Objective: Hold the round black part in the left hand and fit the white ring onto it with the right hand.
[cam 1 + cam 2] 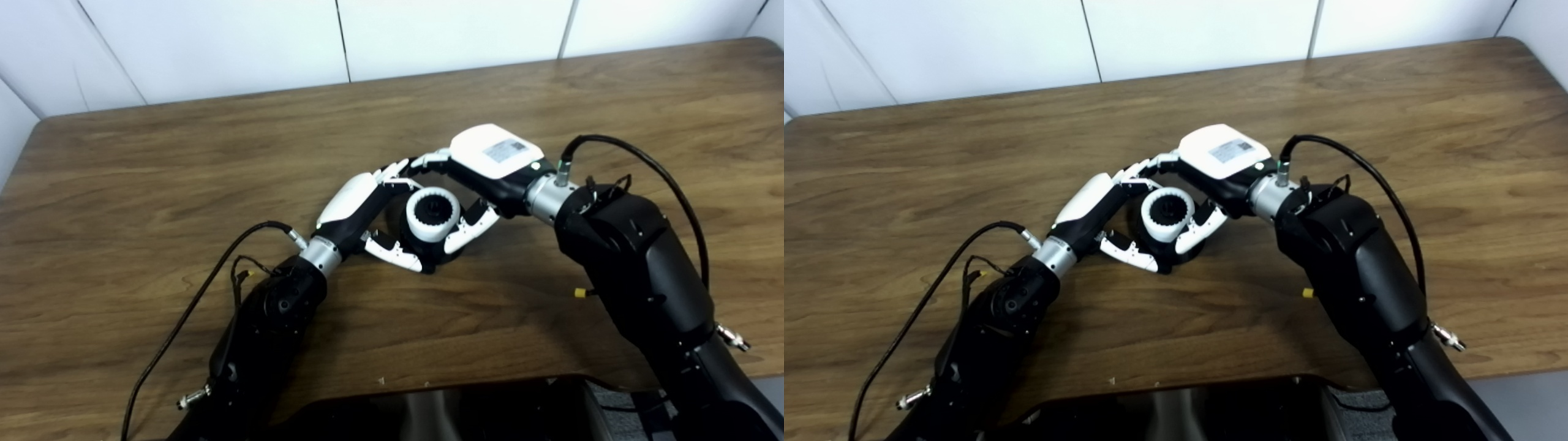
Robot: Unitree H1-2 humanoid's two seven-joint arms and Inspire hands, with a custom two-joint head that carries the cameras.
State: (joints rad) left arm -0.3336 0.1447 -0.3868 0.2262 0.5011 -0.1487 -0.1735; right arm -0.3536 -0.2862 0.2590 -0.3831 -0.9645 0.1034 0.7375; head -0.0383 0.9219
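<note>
The round black part [429, 260] stands on the brown table [184, 153] near its middle, mostly hidden by the two hands around it. The white ring [432, 213] sits on top of it, with a toothed black core showing through its hole. My left hand [361, 214] wraps the black part from the left, thumb across its front. My right hand [484, 171] comes from the right and closes on the white ring, thumb at its near side and fingers behind it.
Black cables loop from both wrists over the table [937, 294]. A dark glossy body part [441, 410] fills the bottom edge. White wall panels [245, 43] rise behind the table's far edge.
</note>
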